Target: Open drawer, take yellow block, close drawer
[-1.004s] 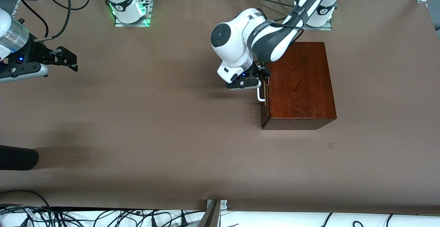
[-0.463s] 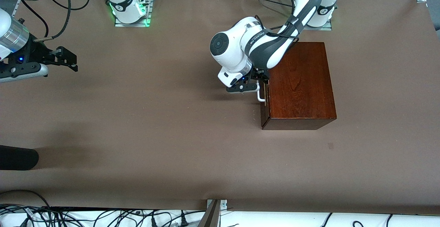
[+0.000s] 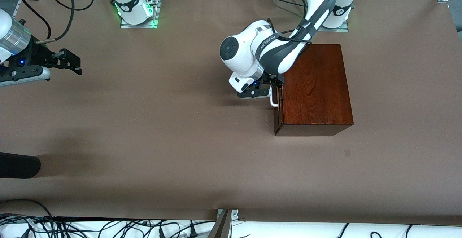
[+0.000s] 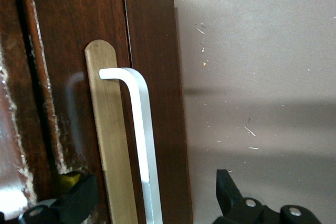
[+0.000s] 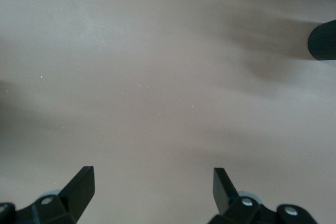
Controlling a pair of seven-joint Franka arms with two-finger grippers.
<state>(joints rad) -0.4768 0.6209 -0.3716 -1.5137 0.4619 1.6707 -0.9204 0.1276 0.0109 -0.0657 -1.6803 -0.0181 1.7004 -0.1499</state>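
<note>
The glossy dark mahogany box stands near the left arm's base. Its drawer is closed, with the dark front facing the right arm's end of the table. The white bar handle sticks out from it. My left gripper is open at the drawer front. In the left wrist view the handle runs between the two fingers of the left gripper, touching neither. The yellow block is hidden. My right gripper is open and empty, waiting above the table at the right arm's end; it also shows in the right wrist view.
A dark rounded object lies at the table edge at the right arm's end, also seen in the right wrist view. Cables run along the table's near edge. The brown tabletop spreads wide in front of the drawer.
My left gripper has moved down slightly at the drawer front, its fingers now straddling the handle. The drawer and the right arm have not moved.
</note>
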